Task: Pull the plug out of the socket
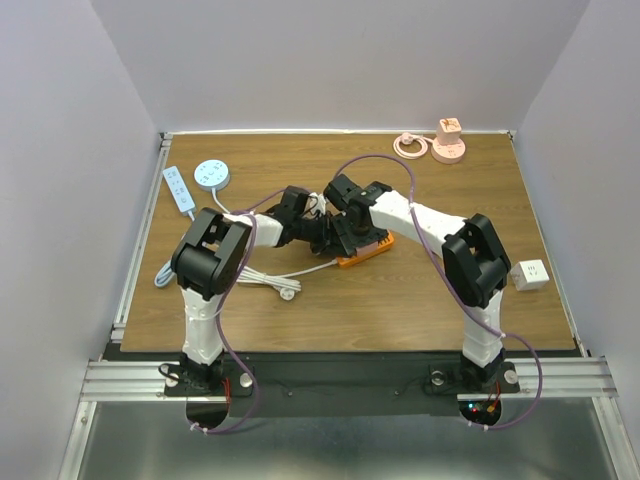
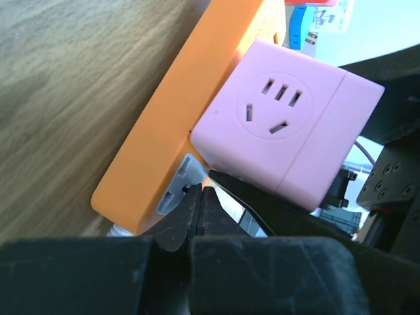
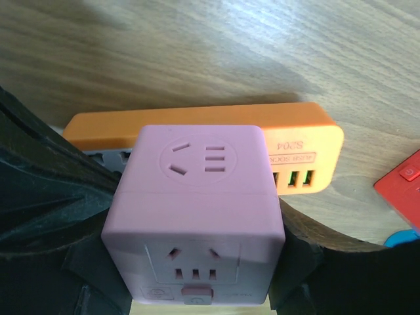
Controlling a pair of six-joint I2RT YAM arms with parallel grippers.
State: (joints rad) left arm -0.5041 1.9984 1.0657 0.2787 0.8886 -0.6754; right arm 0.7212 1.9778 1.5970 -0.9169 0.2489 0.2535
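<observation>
The pink cube plug (image 3: 197, 197) sits against the grey socket face (image 2: 176, 187) of the orange power strip (image 3: 197, 121), which lies mid-table in the top view (image 1: 362, 252). My right gripper (image 3: 197, 220) is shut on the pink cube, with one finger on each side. My left gripper (image 2: 200, 197) is shut and empty. Its tips rest at the strip's grey face, right beside the cube (image 2: 282, 125). I cannot tell whether the plug's pins are still in the socket. In the top view both grippers (image 1: 335, 230) meet over the strip and hide part of the cube.
A white power strip (image 1: 179, 188) and a round white socket (image 1: 211, 173) lie at the back left. A white cable (image 1: 270, 283) trails left of the strip. A pink socket set (image 1: 448, 142) stands at the back right, and a white cube (image 1: 529, 274) sits at the right edge.
</observation>
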